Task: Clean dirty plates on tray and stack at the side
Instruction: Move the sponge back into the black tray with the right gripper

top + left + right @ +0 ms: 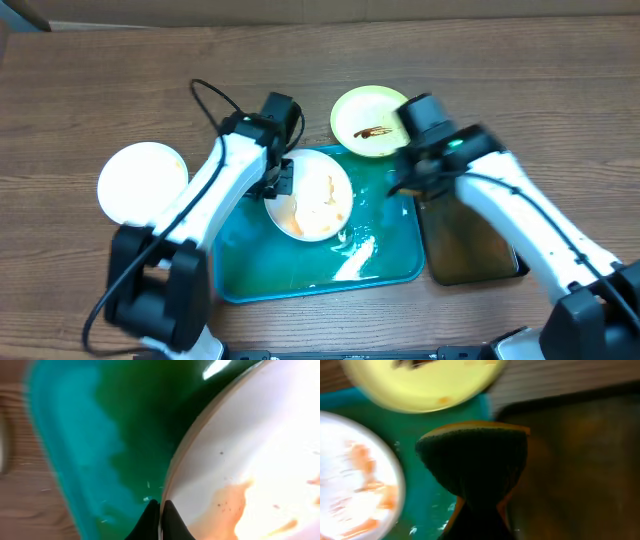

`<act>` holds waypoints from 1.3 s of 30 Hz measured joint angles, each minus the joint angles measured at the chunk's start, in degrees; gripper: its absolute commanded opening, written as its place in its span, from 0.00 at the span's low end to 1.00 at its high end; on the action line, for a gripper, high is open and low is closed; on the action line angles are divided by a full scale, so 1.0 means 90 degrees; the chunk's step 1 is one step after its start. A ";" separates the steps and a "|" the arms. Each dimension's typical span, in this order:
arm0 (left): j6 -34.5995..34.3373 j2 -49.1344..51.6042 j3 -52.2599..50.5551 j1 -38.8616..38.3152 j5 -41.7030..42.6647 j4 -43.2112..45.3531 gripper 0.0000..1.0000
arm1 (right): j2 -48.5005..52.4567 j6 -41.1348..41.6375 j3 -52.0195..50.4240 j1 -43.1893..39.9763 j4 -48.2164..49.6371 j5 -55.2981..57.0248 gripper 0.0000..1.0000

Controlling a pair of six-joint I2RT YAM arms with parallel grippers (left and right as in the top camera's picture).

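Wooden table (80,90) bearing a wet teal tray (300,275), with a black tray (470,245) just beside it on the right. The left arm reached diagonally over the teal tray; the left gripper (160,508) was clamped on the rim of the smeared white plate (320,200) above the tray. The right gripper (477,512) pinched a sponge (475,455) near the pale green plate (365,115) at the tray's far edge. A second white plate (143,182) lay on the table, left of the tray.

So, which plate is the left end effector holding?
The smeared white plate above the teal tray, pinched at its rim. The other white plate lies on the table; the pale green plate is not gripped.
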 measured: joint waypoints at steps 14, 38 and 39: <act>0.0000 -0.0556 -0.0005 0.0017 -0.1642 -0.0427 0.04 | 0.0034 -0.0784 -0.0656 -0.1812 0.0180 -0.0335 0.04; 0.0000 -0.1666 -0.0007 -0.0165 -0.3276 -0.0284 0.04 | -0.0015 -0.1258 -0.2861 -0.1829 0.2591 -0.0959 0.04; 0.0000 -0.1666 -0.0007 -0.0223 -0.3325 -0.0284 0.04 | -0.0015 -0.1260 -0.2759 -0.1831 0.2327 -0.0969 0.04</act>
